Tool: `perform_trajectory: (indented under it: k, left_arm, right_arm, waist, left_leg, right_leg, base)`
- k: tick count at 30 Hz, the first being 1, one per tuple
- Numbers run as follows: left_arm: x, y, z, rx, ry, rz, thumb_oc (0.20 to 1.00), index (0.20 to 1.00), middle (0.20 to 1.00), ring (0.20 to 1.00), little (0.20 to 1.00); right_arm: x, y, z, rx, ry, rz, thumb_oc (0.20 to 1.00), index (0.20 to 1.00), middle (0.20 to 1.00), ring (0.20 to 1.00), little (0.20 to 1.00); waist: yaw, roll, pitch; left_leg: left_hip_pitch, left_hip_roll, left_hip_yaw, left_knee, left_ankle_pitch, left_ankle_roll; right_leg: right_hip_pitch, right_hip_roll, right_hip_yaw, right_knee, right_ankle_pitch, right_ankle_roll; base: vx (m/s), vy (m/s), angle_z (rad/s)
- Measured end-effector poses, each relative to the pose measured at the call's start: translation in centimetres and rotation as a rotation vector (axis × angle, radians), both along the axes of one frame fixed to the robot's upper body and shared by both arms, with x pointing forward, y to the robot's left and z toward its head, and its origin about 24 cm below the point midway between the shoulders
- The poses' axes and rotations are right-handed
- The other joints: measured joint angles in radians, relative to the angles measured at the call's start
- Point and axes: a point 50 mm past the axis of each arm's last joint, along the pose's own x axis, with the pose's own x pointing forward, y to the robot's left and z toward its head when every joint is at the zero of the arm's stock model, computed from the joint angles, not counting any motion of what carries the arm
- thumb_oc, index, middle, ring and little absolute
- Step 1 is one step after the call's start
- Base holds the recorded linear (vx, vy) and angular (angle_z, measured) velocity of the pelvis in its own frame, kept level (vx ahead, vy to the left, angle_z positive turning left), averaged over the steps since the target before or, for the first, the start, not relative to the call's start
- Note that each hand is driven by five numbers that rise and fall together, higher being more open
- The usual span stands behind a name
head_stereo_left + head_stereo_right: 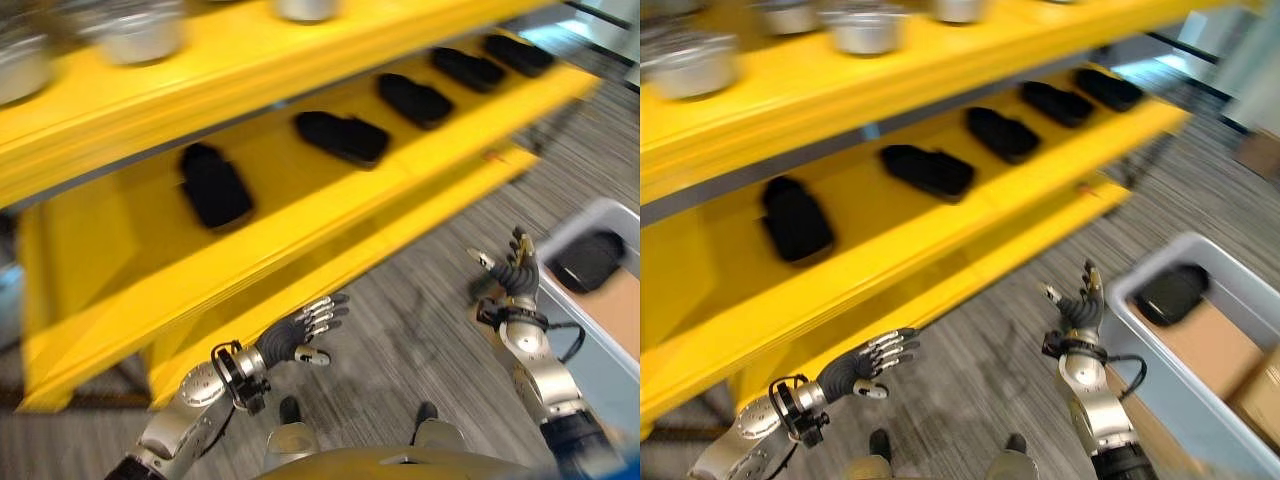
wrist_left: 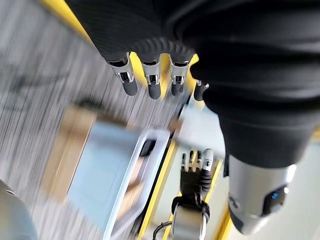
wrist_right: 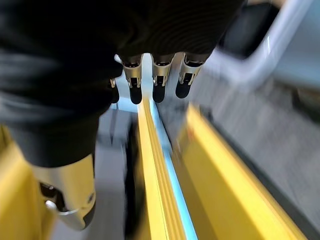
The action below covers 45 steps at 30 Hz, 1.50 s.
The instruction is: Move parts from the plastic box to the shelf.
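Observation:
A yellow shelf [image 1: 300,215] runs across the view, with several black parts [image 1: 213,186] lying in a row on its middle level. At the right stands a grey plastic box [image 1: 1230,270] holding one black part [image 1: 1170,293] and a brown cardboard piece [image 1: 1205,345]. My left hand [image 1: 298,335] hangs open and empty over the floor below the shelf's lower edge. My right hand [image 1: 1080,305] is open too, fingers pointing up, just left of the box, holding nothing.
Silver metal parts [image 1: 865,28] stand on the shelf's top level. Grey striped floor [image 1: 420,330] lies between the shelf and the box. In the left wrist view the grey box [image 2: 125,165] and my right hand [image 2: 195,172] appear beyond my left fingers [image 2: 150,80].

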Motion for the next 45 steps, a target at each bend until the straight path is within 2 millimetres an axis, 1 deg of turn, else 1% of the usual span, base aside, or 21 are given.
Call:
perform_trajectory:
  k: [3, 6, 10, 12, 14, 16, 17, 18, 19, 21, 23, 26, 27, 29, 30, 31, 33, 37, 40, 43, 45]
  left_arm:
    - [1.0, -0.3, 0.5, -0.016, -0.026, 0.018, 1.000, 1.000, 1.000, 1.000, 1.000]
    - [1.1, -0.3, 0.4, -0.016, -0.017, 0.018, 1.000, 1.000, 1.000, 1.000, 1.000]
    - [1.6, 0.0, 0.9, -0.058, -0.025, 0.040, 1.000, 1.000, 1.000, 1.000, 1.000]
    - [2.0, 0.7, 1.3, -0.038, -0.051, 0.060, 1.000, 1.000, 1.000, 1.000, 1.000]
    - [2.3, 1.5, 1.3, 0.027, -0.061, 0.054, 1.000, 1.000, 1.000, 1.000, 1.000]
    - [2.5, 1.5, 0.8, 0.064, -0.051, 0.059, 1.000, 1.000, 1.000, 1.000, 1.000]
    - [2.5, 2.5, 1.0, 0.069, -0.057, 0.124, 1.000, 1.000, 1.000, 1.000, 1.000]
    - [2.2, 2.9, 0.8, 0.072, -0.049, 0.165, 1.000, 1.000, 1.000, 1.000, 1.000]
    - [2.0, 3.5, 0.9, 0.069, -0.045, 0.224, 1.000, 1.000, 1.000, 1.000, 1.000]
    - [2.4, 4.9, 1.4, 0.071, -0.070, 0.307, 1.000, 1.000, 1.000, 1.000, 1.000]
    - [1.8, 5.6, 1.1, 0.090, -0.050, 0.330, 1.000, 1.000, 1.000, 1.000, 1.000]
    - [0.8, 5.3, 0.1, 0.073, 0.000, 0.338, 1.000, 1.000, 1.000, 1.000, 1.000]
    - [0.7, 5.0, -0.1, 0.064, 0.013, 0.333, 1.000, 1.000, 1.000, 1.000, 1.000]
    - [0.5, 4.7, -0.3, 0.063, 0.019, 0.329, 1.000, 1.000, 1.000, 1.000, 1.000]
    - [0.8, 4.8, -0.1, 0.083, 0.004, 0.331, 1.000, 1.000, 1.000, 1.000, 1.000]
    - [1.2, 4.9, 0.3, 0.098, -0.021, 0.342, 1.000, 1.000, 1.000, 1.000, 1.000]
    - [1.6, 5.2, 0.6, 0.122, -0.039, 0.345, 1.000, 1.000, 1.000, 1.000, 1.000]
    - [2.0, 5.4, 1.0, 0.167, -0.068, 0.331, 1.000, 1.000, 1.000, 1.000, 1.000]
    - [1.9, 5.4, 0.8, 0.174, -0.058, 0.329, 1.000, 1.000, 1.000, 1.000, 1.000]
    - [1.6, 5.0, 0.3, 0.177, -0.030, 0.311, 1.000, 1.000, 1.000, 1.000, 1.000]
    - [1.5, 4.4, 0.0, 0.171, -0.016, 0.293, 1.000, 1.000, 1.000, 1.000, 1.000]
  right_arm:
    - [-1.7, -3.3, -1.4, -0.036, 0.075, -0.167, 1.000, 1.000, 1.000, 1.000, 1.000]
    - [-2.8, -5.0, -1.6, -0.067, 0.088, -0.257, 1.000, 1.000, 1.000, 1.000, 1.000]
    - [-3.6, -6.1, -1.2, -0.156, 0.084, -0.309, 1.000, 1.000, 1.000, 1.000, 1.000]
    - [-3.6, -6.2, -0.7, -0.183, 0.048, -0.308, 1.000, 1.000, 1.000, 1.000, 1.000]
    - [-3.2, -6.1, 0.1, -0.220, 0.008, -0.294, 1.000, 1.000, 1.000, 1.000, 1.000]
    - [-3.3, -6.4, 0.3, -0.232, 0.006, -0.284, 1.000, 1.000, 1.000, 1.000, 1.000]
    - [-3.1, -5.5, 0.2, -0.218, 0.005, -0.224, 1.000, 1.000, 1.000, 1.000, 1.000]
    - [-2.9, -4.7, 0.0, -0.205, 0.007, -0.175, 1.000, 1.000, 1.000, 1.000, 1.000]
    - [-3.5, -4.6, -0.7, -0.194, 0.039, -0.158, 1.000, 1.000, 1.000, 1.000, 1.000]
    - [-7.6, -5.2, -3.0, -0.175, 0.170, -0.184, 1.000, 1.000, 1.000, 1.000, 1.000]
    - [-7.9, -4.5, -3.0, -0.158, 0.171, -0.153, 1.000, 1.000, 1.000, 1.000, 1.000]
    - [-6.5, -3.4, -2.4, -0.138, 0.130, -0.100, 1.000, 1.000, 1.000, 1.000, 1.000]
    - [-5.8, -3.2, -2.0, -0.138, 0.107, -0.084, 1.000, 1.000, 1.000, 1.000, 1.000]
    - [-4.9, -3.0, -1.3, -0.147, 0.083, -0.043, 1.000, 1.000, 1.000, 1.000, 1.000]
    - [-4.4, -2.9, -1.0, -0.145, 0.071, -0.018, 1.000, 1.000, 1.000, 1.000, 1.000]
    - [-4.1, -2.4, -0.5, -0.141, 0.056, 0.030, 1.000, 1.000, 1.000, 1.000, 1.000]
    - [-4.0, -1.0, -0.6, -0.090, 0.057, 0.098, 1.000, 1.000, 1.000, 1.000, 1.000]
    - [-3.5, 0.2, -0.8, -0.068, 0.068, 0.150, 1.000, 1.000, 1.000, 1.000, 1.000]
    - [-1.9, 1.2, 0.1, -0.065, 0.024, 0.180, 1.000, 1.000, 1.000, 1.000, 1.000]
    - [-0.4, 1.9, 0.3, -0.039, 0.006, 0.177, 1.000, 1.000, 1.000, 1.000, 1.000]
    - [-0.7, 1.5, -0.4, -0.040, 0.043, 0.164, 1.000, 1.000, 1.000, 1.000, 1.000]
  waist:
    - [-0.013, 0.016, -0.008]
    - [-0.036, 0.023, -0.003]
    - [-0.043, 0.026, 0.017]
    - [-0.033, -0.001, 0.018]
    - [-0.032, -0.027, 0.037]
    - [-0.075, -0.034, 0.054]
    - [-0.059, -0.031, 0.058]
    - [-0.038, -0.035, 0.061]
    - [-0.035, -0.036, 0.068]
    - [-0.071, -0.020, 0.056]
    - [-0.064, -0.005, 0.047]
    - [0.024, -0.050, 0.073]
    - [0.054, -0.048, 0.078]
    - [0.050, 0.009, 0.059]
    - [0.048, 0.016, 0.057]
    - [0.049, -0.003, 0.065]
    - [0.044, -0.038, 0.057]
    - [0.047, -0.065, 0.044]
    - [0.078, -0.068, 0.041]
    - [0.093, -0.070, 0.039]
    - [0.088, -0.074, 0.029]
  left_leg:
    - [0.002, 0.040, 0.043, 0.031, -0.017, 0.019]
    - [-0.008, 0.044, 0.049, 0.072, -0.007, 0.031]
    - [-0.014, 0.058, 0.086, 0.090, 0.002, 0.053]
    - [0.006, 0.059, 0.116, 0.091, -0.010, 0.049]
    - [0.007, 0.068, 0.110, 0.154, 0.013, 0.072]
    - [-0.017, 0.062, 0.067, 0.252, 0.052, 0.038]
    - [-0.040, 0.056, -0.012, 0.360, 0.082, 0.066]
    - [-0.063, 0.006, -0.112, 0.411, 0.006, 0.038]
    - [-0.107, -0.131, -0.212, 0.398, -0.120, 0.041]
    - [-0.240, -0.303, -0.110, 0.357, -0.175, 0.117]
    - [-0.292, -0.323, -0.123, 0.265, -0.163, 0.127]
    - [-0.356, -0.338, -0.308, 0.210, -0.095, 0.039]
    - [-0.375, -0.324, -0.332, 0.192, -0.065, 0.058]
    - [-0.348, -0.256, -0.322, 0.208, -0.099, 0.049]
    - [-0.324, -0.261, -0.243, 0.194, -0.065, 0.071]
    - [-0.275, -0.297, -0.176, 0.147, -0.052, 0.090]
    - [-0.194, -0.354, -0.168, 0.055, 0.016, 0.150]
    - [-0.140, -0.377, -0.180, 0.018, 0.014, 0.225]
    - [-0.125, -0.364, -0.144, 0.022, -0.011, 0.245]
    - [-0.085, -0.334, -0.112, 0.021, -0.033, 0.258]
    - [-0.069, -0.331, -0.114, 0.022, -0.059, 0.252]
  right_leg:
    - [-0.020, 0.045, 0.034, 0.000, -0.011, -0.022]
    - [-0.031, 0.040, 0.050, 0.030, -0.024, -0.031]
    - [-0.152, 0.026, 0.061, 0.228, -0.128, -0.046]
    - [-0.254, -0.001, 0.020, 0.424, -0.226, -0.095]
    - [-0.276, 0.007, 0.064, 0.481, -0.271, -0.116]
    - [-0.230, 0.029, 0.095, 0.430, -0.253, -0.142]
    - [-0.218, 0.080, 0.209, 0.369, -0.216, -0.170]
    - [-0.205, 0.103, 0.281, 0.318, -0.184, -0.177]
    - [-0.142, 0.108, 0.333, 0.211, -0.126, -0.188]
    - [-0.053, 0.132, 0.296, 0.140, -0.134, -0.189]
    - [-0.058, 0.166, 0.294, 0.139, -0.145, -0.195]
    - [-0.056, 0.158, 0.420, 0.154, -0.159, -0.207]
    - [-0.039, 0.140, 0.439, 0.142, -0.166, -0.191]
    - [-0.010, 0.143, 0.444, 0.172, -0.227, -0.134]
    - [-0.007, 0.118, 0.452, 0.214, -0.269, -0.108]
    - [-0.019, 0.070, 0.417, 0.268, -0.288, -0.074]
    - [-0.001, 0.072, 0.350, 0.252, -0.307, -0.067]
    - [0.016, 0.075, 0.262, 0.233, -0.298, -0.060]
    - [-0.042, 0.071, 0.208, 0.367, -0.292, -0.040]
    - [-0.150, 0.041, 0.114, 0.603, -0.260, 0.017]
    - [-0.183, -0.008, 0.096, 0.583, -0.273, 0.025]
  base:
    - [0.06, -0.290, -0.46]
    - [0.01, -0.335, -0.20]
    - [0.02, -0.373, -0.20]
    - [0.05, -0.282, -0.42]
    - [0.05, -0.246, -0.76]
    - [0.14, -0.305, -1.00]
    - [0.22, -0.197, -1.69]
    - [0.21, -0.181, -2.60]
    - [0.24, -0.134, -1.73]
    - [0.26, -0.080, -0.50]
    - [0.18, 0.057, -0.09]
    - [0.16, 0.133, -0.75]
    - [0.16, 0.172, -0.75]
    - [0.18, 0.190, -0.51]
    - [0.20, 0.218, -0.66]
    - [0.24, 0.288, -0.73]
    - [0.18, 0.242, -0.53]
    - [0.09, 0.176, 0.06]
    - [0.04, 0.150, -0.24]
    - [0.05, 0.032, -0.46]
    - [0.07, -0.114, -0.07]
